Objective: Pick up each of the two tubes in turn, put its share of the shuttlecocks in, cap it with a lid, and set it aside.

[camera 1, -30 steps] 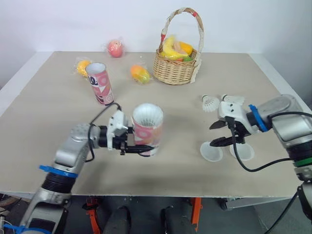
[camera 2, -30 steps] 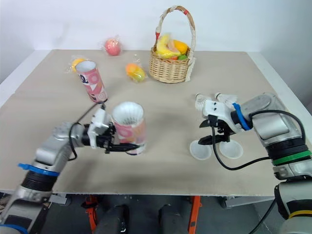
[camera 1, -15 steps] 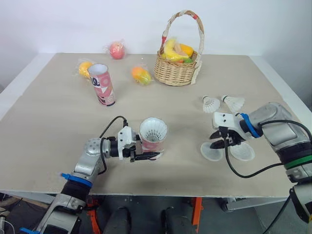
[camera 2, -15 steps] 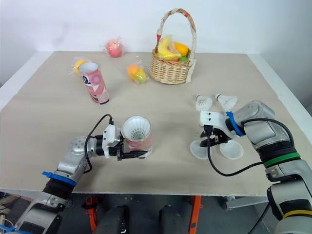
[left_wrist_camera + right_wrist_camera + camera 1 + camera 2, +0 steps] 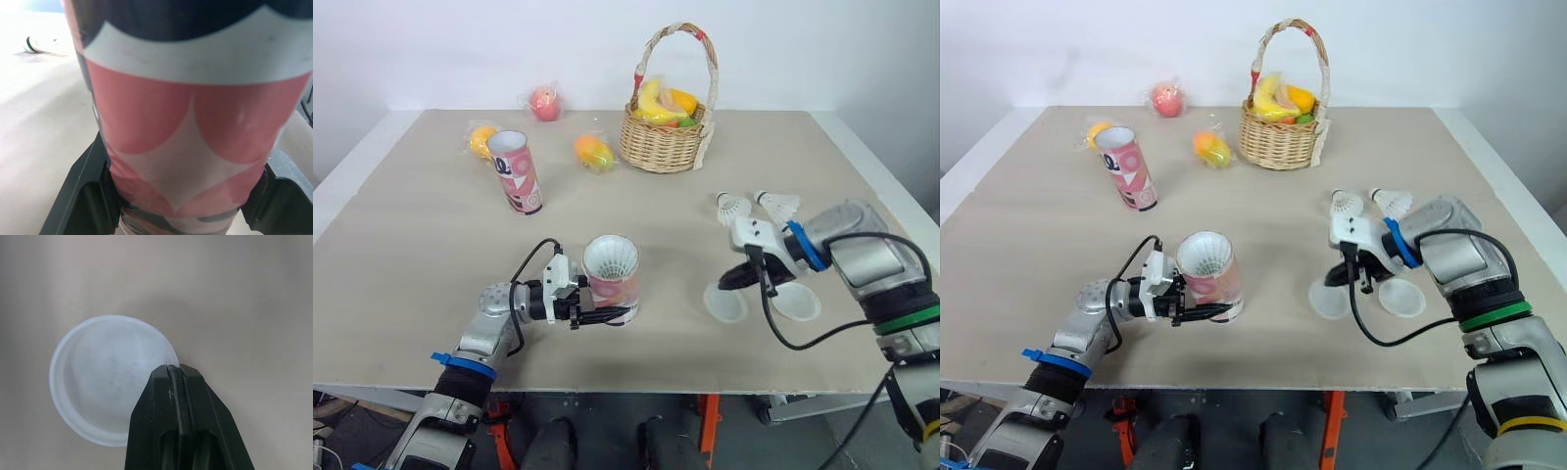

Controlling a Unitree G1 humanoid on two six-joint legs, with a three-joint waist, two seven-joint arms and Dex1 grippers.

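Observation:
A pink patterned tube [image 5: 610, 281] with white shuttlecocks inside stands near the table's front, and my left gripper [image 5: 604, 311] is shut on its lower part; its fingers [image 5: 83, 196] flank the tube [image 5: 190, 122]. A second pink tube [image 5: 517, 171] stands tilted at the back left. My right gripper [image 5: 732, 283] is shut on the rim of a clear lid [image 5: 724, 304], seen close in the right wrist view as the lid [image 5: 102, 377] under the pressed-together tips [image 5: 173, 369]. Another lid [image 5: 798, 304] lies just to its right. Two loose shuttlecocks [image 5: 732, 207] [image 5: 781, 206] lie behind the right gripper.
A wicker basket [image 5: 664, 142] of fruit stands at the back centre. Wrapped fruits lie at the back left: a red one [image 5: 545, 101], an orange one [image 5: 481, 137] and another [image 5: 594, 150]. The table's front edge runs close below both grippers.
My right gripper came down from open above the lids and shut on the left lid's rim, then shifted it leftward. The left gripper brought the tube lower and kept its hold.

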